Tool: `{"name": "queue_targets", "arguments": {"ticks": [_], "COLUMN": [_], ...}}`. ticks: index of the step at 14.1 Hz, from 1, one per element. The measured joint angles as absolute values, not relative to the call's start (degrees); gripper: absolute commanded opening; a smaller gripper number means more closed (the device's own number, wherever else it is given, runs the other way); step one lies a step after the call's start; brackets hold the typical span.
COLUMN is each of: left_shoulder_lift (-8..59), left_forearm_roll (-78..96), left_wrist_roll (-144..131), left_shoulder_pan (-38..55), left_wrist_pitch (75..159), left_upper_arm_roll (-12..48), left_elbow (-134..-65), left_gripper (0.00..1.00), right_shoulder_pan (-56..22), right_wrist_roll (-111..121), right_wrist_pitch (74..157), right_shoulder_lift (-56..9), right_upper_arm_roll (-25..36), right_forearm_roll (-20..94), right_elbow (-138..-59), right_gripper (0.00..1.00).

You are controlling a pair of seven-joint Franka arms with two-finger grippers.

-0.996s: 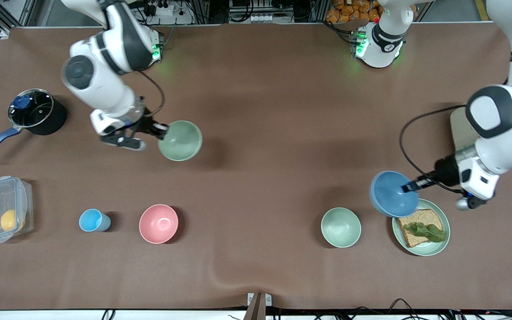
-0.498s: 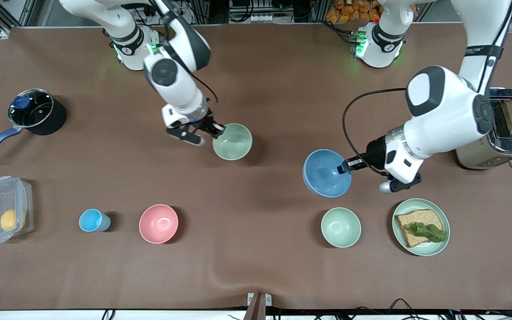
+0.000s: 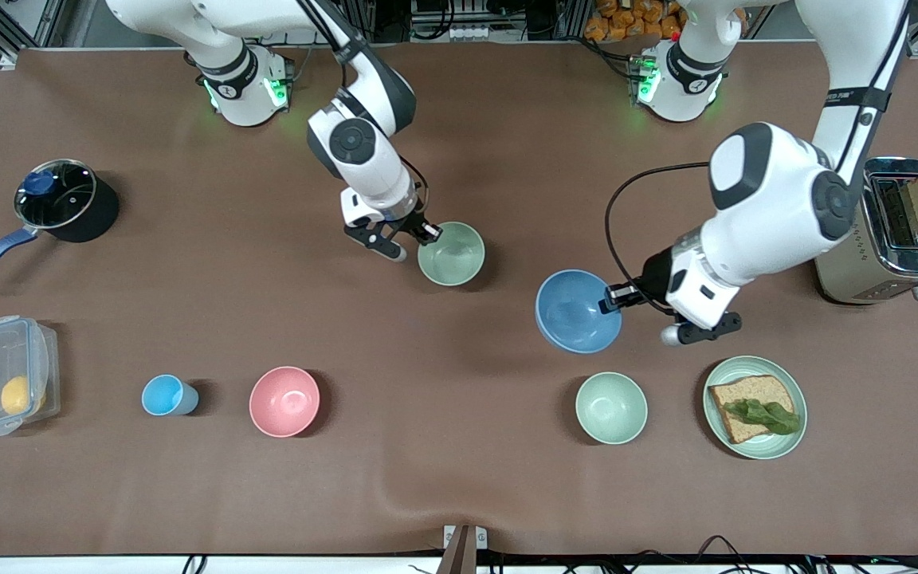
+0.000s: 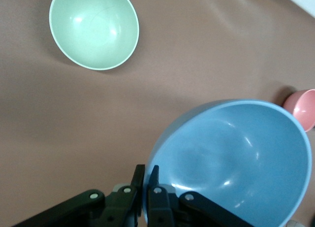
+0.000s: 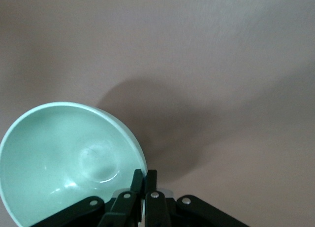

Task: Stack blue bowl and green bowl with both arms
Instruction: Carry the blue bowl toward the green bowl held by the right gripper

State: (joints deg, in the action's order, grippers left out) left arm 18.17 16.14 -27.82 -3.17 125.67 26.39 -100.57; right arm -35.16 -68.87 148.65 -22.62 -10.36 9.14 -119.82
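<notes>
My right gripper is shut on the rim of the green bowl and holds it over the middle of the table. In the right wrist view my right gripper pinches the rim of the green bowl, and the bowl's shadow falls on the cloth beside it. My left gripper is shut on the rim of the blue bowl, held tilted above the table toward the left arm's end from the green bowl. In the left wrist view my left gripper clamps the rim of the blue bowl.
A mint-green bowl and a plate with bread and lettuce lie nearer the camera than the blue bowl. A pink bowl, light-blue cup, clear box, pot and toaster stand around.
Both arms have carried their bowls toward the table's middle. The green bowl moved toward the left arm's end and the blue bowl toward the right arm's end, off the plate.
</notes>
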Motion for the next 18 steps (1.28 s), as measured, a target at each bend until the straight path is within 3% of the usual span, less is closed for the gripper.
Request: {"name": "queue_targets", "arguments": {"ticks": [1, 2, 3, 4, 9, 12, 18], "left_shoulder_lift": [18.2, 18.3, 18.5, 18.7, 19.4, 19.6, 19.6], "left_forearm_roll": [15.2, 14.7, 14.4, 13.5, 8.4, 7.2, 4.4], "left_wrist_roll": [-28.7, -29.4, -29.8, -30.8, -35.4, -35.4, -42.0], "left_shoulder_pan": [-2.1, -1.3, -0.4, 0.2, 2.2, 3.2, 10.1], "left_wrist_pitch": [125.8, 125.8, 125.8, 125.8, 125.8, 126.4, 128.5], "left_upper_arm_roll": [26.4, 26.4, 26.4, 26.4, 26.4, 26.5, 26.7], "left_elbow": [-100.6, -100.6, -100.6, -100.7, -101.1, -103.0, -106.8], "left_gripper": [0.00, 0.00, 0.00, 0.00, 0.00, 0.00, 0.00], "right_shoulder_pan": [-36.0, -36.5, -36.8, -36.9, -36.4, -32.9, -26.0], "right_wrist_roll": [-69.3, -69.4, -69.6, -70.3, -74.6, -75.2, -74.8], "right_wrist_pitch": [149.6, 150.1, 150.2, 150.3, 148.8, 142.4, 139.2], "right_shoulder_lift": [-23.7, -24.4, -24.9, -25.1, -25.2, -25.2, -26.9], "right_upper_arm_roll": [-9.9, -9.6, -9.3, -9.2, -8.0, -7.9, -7.7], "right_forearm_roll": [9.1, 9.1, 9.1, 9.1, 9.1, 10.2, 27.1], "right_elbow": [-119.5, -119.3, -119.2, -119.0, -116.3, -113.4, -111.3], "right_gripper": [0.00, 0.07, 0.63, 1.00, 1.00, 1.00, 1.00]}}
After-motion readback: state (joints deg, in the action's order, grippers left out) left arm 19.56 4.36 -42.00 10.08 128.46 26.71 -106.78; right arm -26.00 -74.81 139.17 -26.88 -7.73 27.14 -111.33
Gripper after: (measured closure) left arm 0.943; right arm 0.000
